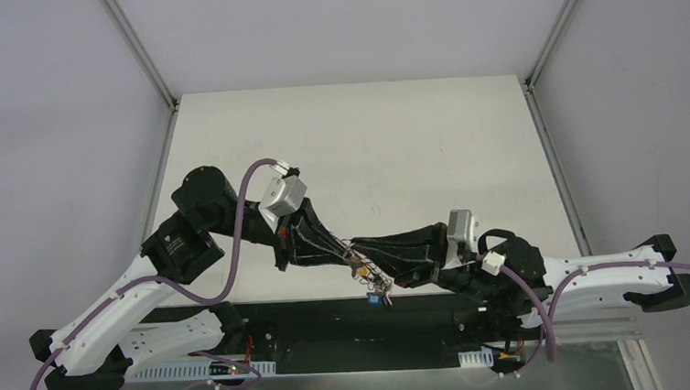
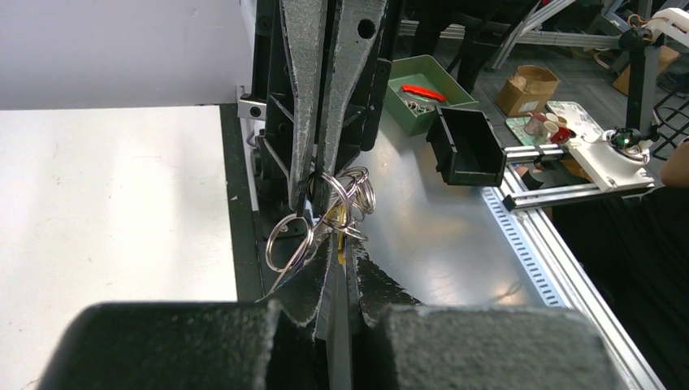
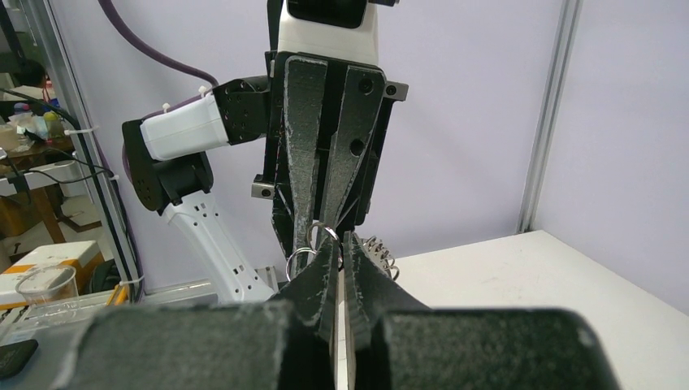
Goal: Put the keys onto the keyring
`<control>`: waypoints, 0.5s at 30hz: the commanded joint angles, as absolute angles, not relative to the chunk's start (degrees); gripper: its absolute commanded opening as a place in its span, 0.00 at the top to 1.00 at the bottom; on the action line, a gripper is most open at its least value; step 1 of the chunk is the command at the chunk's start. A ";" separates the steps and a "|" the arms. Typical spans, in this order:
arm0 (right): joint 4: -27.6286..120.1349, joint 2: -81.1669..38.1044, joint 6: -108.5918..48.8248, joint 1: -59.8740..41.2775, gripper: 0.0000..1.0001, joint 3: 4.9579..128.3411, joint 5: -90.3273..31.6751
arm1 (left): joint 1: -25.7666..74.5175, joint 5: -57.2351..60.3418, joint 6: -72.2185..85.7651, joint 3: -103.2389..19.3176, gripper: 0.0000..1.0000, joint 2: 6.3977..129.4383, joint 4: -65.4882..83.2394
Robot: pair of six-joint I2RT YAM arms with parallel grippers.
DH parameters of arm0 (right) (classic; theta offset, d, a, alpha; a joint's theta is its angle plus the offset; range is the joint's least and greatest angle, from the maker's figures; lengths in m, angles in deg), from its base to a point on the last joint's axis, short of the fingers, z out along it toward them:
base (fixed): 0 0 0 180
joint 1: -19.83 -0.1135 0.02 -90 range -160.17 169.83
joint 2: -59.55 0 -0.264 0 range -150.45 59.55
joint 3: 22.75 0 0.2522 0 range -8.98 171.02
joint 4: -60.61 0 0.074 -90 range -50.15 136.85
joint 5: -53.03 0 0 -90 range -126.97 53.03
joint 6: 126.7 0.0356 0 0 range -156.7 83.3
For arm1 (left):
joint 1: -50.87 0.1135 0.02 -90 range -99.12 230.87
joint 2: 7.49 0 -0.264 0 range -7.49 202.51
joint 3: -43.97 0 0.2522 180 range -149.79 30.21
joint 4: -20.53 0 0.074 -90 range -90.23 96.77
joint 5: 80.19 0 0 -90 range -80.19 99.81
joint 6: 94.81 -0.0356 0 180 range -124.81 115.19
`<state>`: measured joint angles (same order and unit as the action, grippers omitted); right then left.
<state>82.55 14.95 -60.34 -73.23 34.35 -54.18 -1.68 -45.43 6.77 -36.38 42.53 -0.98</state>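
Note:
My two grippers meet tip to tip over the table's near edge. The keyring, a bunch of silvery wire loops, hangs between them. It also shows in the left wrist view and the right wrist view. My left gripper is shut, with the yellow key showing between its jaws. My right gripper is shut on a wire ring of the keyring. The blue key dangles below the bunch. In the top view the left gripper and the right gripper nearly touch.
The white table stretches behind the arms, with a black strip along its near edge. Off the table, a green bin with red things, a black box and a metal rail show in the left wrist view.

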 commanded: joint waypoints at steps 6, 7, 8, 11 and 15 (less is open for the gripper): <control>94.08 16.40 -59.72 -74.04 1.00 36.68 -55.20 | -2.21 -41.44 7.15 -34.49 0.93 41.74 -1.53; 93.60 16.66 -59.60 -74.04 1.00 36.65 -55.47 | -2.28 -40.37 6.98 -34.22 0.89 41.09 -1.97; 92.91 17.05 -59.55 -74.04 1.00 36.76 -55.84 | -2.26 -39.07 6.80 -33.91 0.84 40.38 -2.51; 90.48 18.29 -59.55 -74.13 1.00 37.09 -56.96 | -2.24 -35.58 6.03 -33.14 0.75 38.14 -3.97; 85.05 20.42 -59.20 -74.13 1.00 38.35 -58.61 | -2.23 -33.48 5.70 -31.72 0.67 35.03 -5.43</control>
<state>84.26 17.27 -60.10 -73.82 34.08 -56.08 -1.70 -37.12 6.33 -32.49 38.51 -4.71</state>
